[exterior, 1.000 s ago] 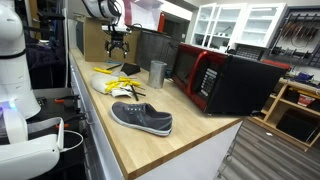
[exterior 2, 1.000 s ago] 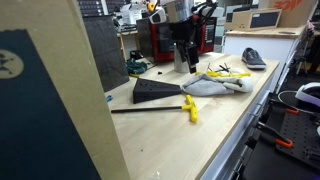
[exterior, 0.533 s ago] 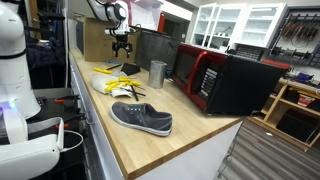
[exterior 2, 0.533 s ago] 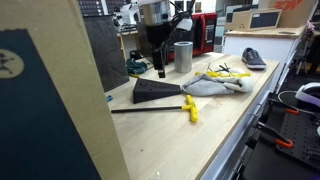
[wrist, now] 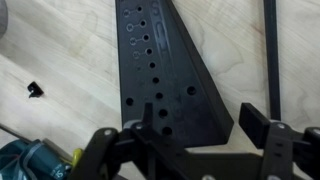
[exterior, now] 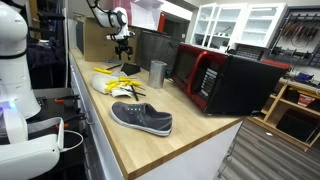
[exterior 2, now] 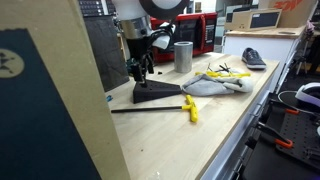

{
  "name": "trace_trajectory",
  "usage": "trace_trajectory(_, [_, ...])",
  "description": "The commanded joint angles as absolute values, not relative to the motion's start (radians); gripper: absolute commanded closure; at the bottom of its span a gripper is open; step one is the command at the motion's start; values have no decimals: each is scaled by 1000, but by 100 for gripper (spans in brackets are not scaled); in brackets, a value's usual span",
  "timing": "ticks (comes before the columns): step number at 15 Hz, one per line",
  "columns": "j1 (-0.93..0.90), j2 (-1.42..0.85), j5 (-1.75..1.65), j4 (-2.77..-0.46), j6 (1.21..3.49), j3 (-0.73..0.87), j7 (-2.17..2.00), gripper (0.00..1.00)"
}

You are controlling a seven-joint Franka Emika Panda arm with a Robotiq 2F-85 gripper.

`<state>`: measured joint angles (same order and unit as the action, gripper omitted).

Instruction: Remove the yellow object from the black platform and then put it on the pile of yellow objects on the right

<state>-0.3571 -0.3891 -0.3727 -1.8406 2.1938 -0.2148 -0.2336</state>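
The black platform [exterior 2: 157, 92] is a flat wedge-shaped plate with holes, also seen in the wrist view [wrist: 160, 60]. No yellow piece shows on it in the wrist view. A small yellow object [exterior 2: 190, 108] lies on the table by a thin black rod [exterior 2: 150, 108], just off the platform's near corner. The pile of yellow objects [exterior 2: 226, 74] lies on a pale cloth, seen in both exterior views [exterior: 121, 80]. My gripper [exterior 2: 138, 72] hangs just above the platform's far end, open and empty, its fingers spread over the plate [wrist: 200, 125].
A metal cup [exterior 2: 183, 55] stands behind the pile. A grey shoe [exterior: 142, 118] lies near the table's end. A red and black microwave [exterior: 220, 78] stands along the wall. A teal roll [wrist: 35, 160] and a small black bit [wrist: 35, 89] lie by the platform.
My gripper has moved away from the metal cup and the pile, across to the black platform and lower. It stays open and empty. Nothing on the table has moved.
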Motion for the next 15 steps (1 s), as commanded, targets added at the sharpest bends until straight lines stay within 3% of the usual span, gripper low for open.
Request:
trace_trajectory(1, [-417,-466,-420,-1736,2174,-183,-280,42])
trace_trajectory(9, [-419,-578,-242,-1609,2120,-221,-146,99])
trace_trajectory(15, [-449,-630,-278,-1549,2122,-175,-154,100])
